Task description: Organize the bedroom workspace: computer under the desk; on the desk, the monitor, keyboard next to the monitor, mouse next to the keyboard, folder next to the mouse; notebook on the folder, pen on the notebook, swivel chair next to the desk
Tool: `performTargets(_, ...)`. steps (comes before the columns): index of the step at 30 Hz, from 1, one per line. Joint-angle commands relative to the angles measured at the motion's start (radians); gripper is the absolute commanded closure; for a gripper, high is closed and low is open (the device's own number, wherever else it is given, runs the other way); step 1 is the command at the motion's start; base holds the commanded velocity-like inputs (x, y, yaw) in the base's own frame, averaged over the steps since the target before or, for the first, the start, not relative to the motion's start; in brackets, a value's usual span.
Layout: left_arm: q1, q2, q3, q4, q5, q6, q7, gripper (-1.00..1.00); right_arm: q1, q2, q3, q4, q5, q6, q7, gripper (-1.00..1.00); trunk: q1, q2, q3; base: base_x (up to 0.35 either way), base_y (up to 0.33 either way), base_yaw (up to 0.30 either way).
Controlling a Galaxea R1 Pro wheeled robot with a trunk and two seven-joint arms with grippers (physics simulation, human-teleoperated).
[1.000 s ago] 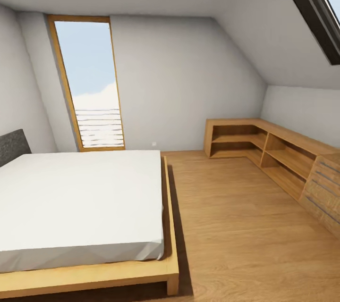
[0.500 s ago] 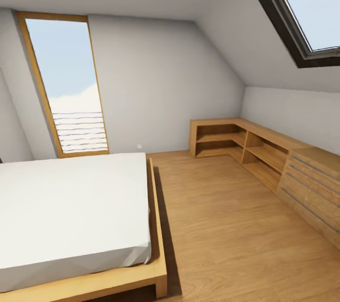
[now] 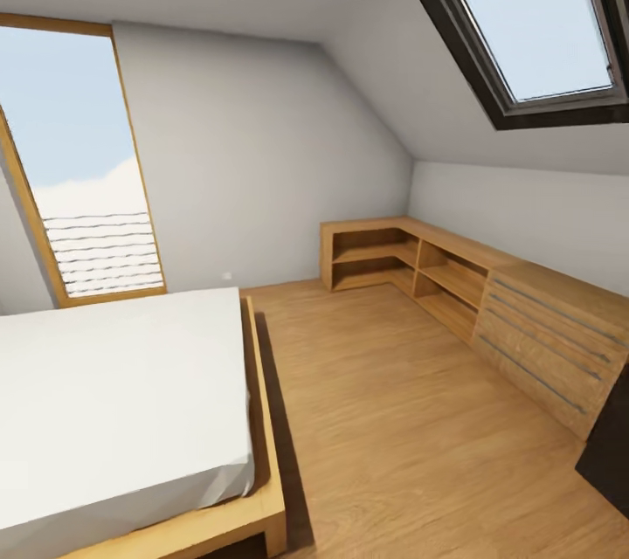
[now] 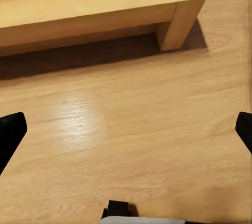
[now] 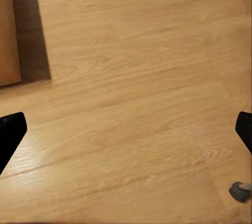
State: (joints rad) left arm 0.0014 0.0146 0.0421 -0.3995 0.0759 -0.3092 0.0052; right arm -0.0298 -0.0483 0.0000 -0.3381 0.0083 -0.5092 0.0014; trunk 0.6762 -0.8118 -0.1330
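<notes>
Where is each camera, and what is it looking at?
Head view: on the robot's head, looking across the bedroom at the bed, shelves and skylight.
Left wrist view: on the left arm, looking down; left gripper fingertips show, over the floor by the bed frame.
Right wrist view: on the right arm, looking down at floor; right gripper fingertips show.
Shared: all views show the wood floor.
</notes>
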Motion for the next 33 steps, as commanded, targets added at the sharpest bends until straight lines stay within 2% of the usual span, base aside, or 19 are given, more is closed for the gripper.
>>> performTargets(1,0.000,0.000,-0.002,0.000,0.008,-0.003,0.001,-1.00,-0.001,-0.001,0.000,0.001,0.001,-0.003,0.000,-1.00,0.000,-0.001,-0.001,-0.157,0.107,-0.258)
performTargets(9,0.000,0.000,-0.002,0.007,0.009,-0.006,0.001,-1.00,-0.001,-0.008,-0.005,-0.006,-0.007,-0.054,-0.004,-1.00,0.000,-0.001,0.002,-0.233,0.165,-0.260)
performTargets(18,0.000,-0.001,-0.002,0.008,0.009,-0.007,0.001,-1.00,-0.001,-0.007,-0.006,-0.004,-0.007,-0.067,-0.005,-1.00,0.000,-0.001,0.004,-0.271,0.194,-0.261)
performTargets(33,0.000,-0.002,-0.002,0.008,0.008,-0.007,0.001,-1.00,-0.001,-0.007,-0.006,-0.004,-0.009,-0.066,-0.004,-1.00,0.000,-0.001,0.004,-0.023,0.017,-0.268)
